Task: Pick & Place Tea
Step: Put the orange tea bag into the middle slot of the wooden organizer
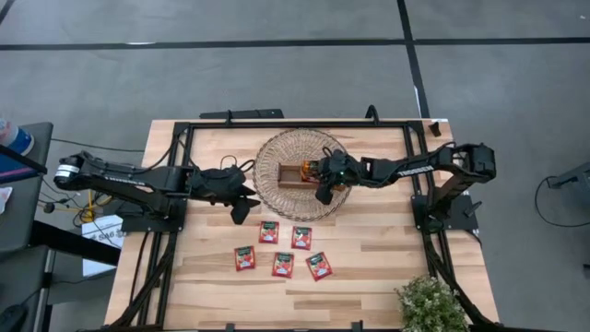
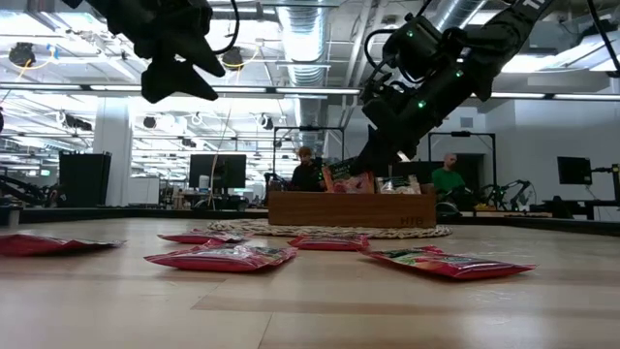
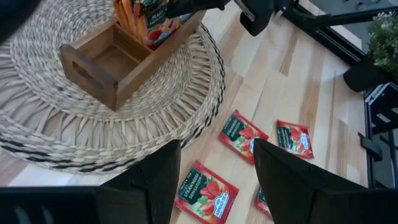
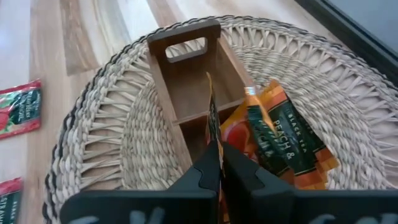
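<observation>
A brown wooden tray [image 1: 293,173] stands on a round woven mat [image 1: 277,198] at the table's far middle. Orange tea sachets [image 4: 283,140] lean in one of its compartments. My right gripper [image 1: 323,192] hangs over the tray, shut on another orange sachet [image 4: 210,118]. Several red tea sachets [image 1: 283,265] lie flat on the table nearer the front edge. My left gripper [image 1: 244,210] hovers open just left of the mat's near rim. In the left wrist view it [image 3: 214,180] is above the table, with a red sachet [image 3: 205,190] below the gap. My right gripper pinches an orange sachet between its two fingers [image 4: 199,171]. The sachet shows edge-on, and the fingers hold its near edge [image 4: 213,144]. The fingers slant down from the table's right side. The sachet sticks out ahead of them over the tray's middle; whether it touches the tray I cannot tell.
A potted plant [image 1: 430,304] stands at the near right corner. Black frame rails [image 1: 295,123] run along the table's far edge and both sides. Two people [image 2: 308,170] sit in the room beyond the table. Bare wood lies to the right of the red sachets.
</observation>
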You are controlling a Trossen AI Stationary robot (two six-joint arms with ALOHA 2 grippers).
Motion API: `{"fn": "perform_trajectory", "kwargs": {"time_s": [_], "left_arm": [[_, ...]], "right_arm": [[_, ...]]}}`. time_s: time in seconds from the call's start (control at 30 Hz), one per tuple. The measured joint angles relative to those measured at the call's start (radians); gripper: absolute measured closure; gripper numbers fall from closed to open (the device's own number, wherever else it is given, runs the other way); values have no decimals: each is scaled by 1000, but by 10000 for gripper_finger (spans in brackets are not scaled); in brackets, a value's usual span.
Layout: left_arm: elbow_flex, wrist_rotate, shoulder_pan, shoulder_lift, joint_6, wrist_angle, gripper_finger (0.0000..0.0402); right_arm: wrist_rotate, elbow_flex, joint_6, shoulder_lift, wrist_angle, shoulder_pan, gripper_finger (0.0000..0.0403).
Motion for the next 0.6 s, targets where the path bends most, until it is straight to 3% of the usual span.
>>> {"fn": "perform_trajectory", "kwargs": {"time_s": [0.6], "left_arm": [[0, 14, 0, 0, -5, -1, 206]], "right_arm": [[27, 0, 28, -48, -69, -20, 403]]}}
